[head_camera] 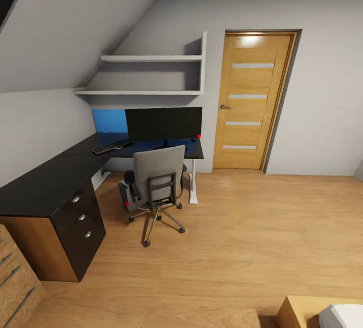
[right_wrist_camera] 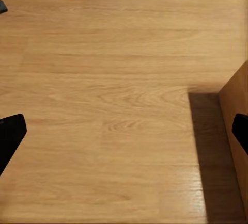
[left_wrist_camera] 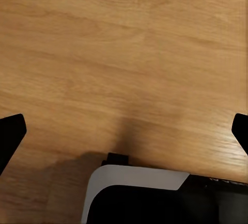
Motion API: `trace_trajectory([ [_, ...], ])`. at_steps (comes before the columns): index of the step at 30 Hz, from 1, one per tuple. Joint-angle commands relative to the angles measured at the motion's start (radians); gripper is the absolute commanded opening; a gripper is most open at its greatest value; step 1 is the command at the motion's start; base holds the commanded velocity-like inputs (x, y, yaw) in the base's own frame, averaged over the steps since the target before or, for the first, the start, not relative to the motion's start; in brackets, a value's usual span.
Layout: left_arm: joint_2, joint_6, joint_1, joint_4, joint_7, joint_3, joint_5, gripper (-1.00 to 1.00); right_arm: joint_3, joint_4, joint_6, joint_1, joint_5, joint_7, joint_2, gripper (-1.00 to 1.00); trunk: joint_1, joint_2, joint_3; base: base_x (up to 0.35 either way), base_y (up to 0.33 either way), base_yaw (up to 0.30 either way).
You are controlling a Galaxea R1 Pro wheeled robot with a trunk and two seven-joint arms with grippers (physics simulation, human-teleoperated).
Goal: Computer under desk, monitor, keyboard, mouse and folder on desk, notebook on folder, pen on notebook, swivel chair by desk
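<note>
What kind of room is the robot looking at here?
Probably a home bedroom with a study corner under a sloped attic ceiling. A long black desk carries a wide black monitor, a grey swivel chair stands in front of it, and a wooden panelled door is set in the far wall.

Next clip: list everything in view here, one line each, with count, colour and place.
Desk: 1, black L-shaped top, along left wall.
Drawers: 3, dark, under desk's near end.
Monitor: 1, black, on desk's far end.
Keyboard: 1, black, on desk left of monitor.
Swivel chair: 1, grey, on floor in front of monitor.
Shelves: 2, white, above desk.
Door: 1, wooden, closed, far wall.
Left gripper: dark fingertips apart, above wood floor.
Right gripper: dark fingertips apart, above floor.
</note>
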Motion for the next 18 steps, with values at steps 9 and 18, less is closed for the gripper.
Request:
trace_trajectory([
  [9, -0.002, -0.001, 0.0, -0.001, -0.002, 0.002, 0.0, 1.0, 0.0, 0.0, -0.003, -0.001, -0.001, 0.0, 0.0, 1.0, 0.0, -0.001, -0.015, 0.202, -0.002, -0.008],
  [18, 0.0, -0.001, 0.0, -0.001, -0.002, 0.002, 0.0, 1.0, -0.001, -0.001, -0.001, -0.001, -0.002, 0.0, 0.0, 1.0, 0.0, -0.001, -0.03, 0.329, -0.029, 0.0],
])
